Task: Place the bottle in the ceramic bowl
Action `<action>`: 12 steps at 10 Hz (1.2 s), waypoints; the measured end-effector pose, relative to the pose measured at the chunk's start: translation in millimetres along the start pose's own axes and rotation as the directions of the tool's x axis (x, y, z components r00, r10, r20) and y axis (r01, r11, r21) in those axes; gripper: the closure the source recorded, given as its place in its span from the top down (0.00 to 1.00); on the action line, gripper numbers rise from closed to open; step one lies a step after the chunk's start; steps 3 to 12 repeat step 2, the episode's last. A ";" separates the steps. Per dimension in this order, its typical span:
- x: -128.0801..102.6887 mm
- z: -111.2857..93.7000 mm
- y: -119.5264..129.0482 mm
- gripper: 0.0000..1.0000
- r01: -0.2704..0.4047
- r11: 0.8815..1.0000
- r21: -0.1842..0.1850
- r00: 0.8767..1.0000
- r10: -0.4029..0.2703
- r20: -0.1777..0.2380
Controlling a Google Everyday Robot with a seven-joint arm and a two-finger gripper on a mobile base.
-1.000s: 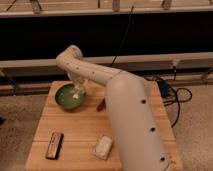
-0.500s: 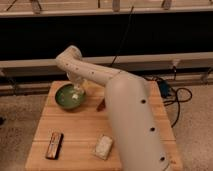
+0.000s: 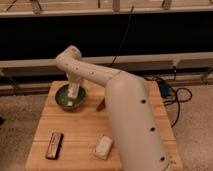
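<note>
The green ceramic bowl sits at the back left of the wooden table. My gripper hangs from the white arm and is open above the bowl. A pale whitish shape lies in the bowl under the gripper; I cannot tell whether it is the bottle or part of the gripper. The bottle is not clearly visible anywhere else.
A dark brown snack bar lies at the front left of the table. A pale packet lies at the front middle. My large white arm covers the table's right side. Black cables lie on the floor to the right.
</note>
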 end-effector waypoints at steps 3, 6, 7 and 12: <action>-0.1 -0.1 -0.7 0.80 0.000 1.000 0.002 1.000 0.000 0.000; -0.1 -0.1 -0.7 0.80 0.000 1.000 0.002 1.000 0.000 0.000; -0.1 -0.1 -0.7 0.80 0.000 1.000 0.002 1.000 0.000 0.000; -0.1 -0.1 -0.7 0.80 0.000 1.000 0.002 1.000 0.000 0.000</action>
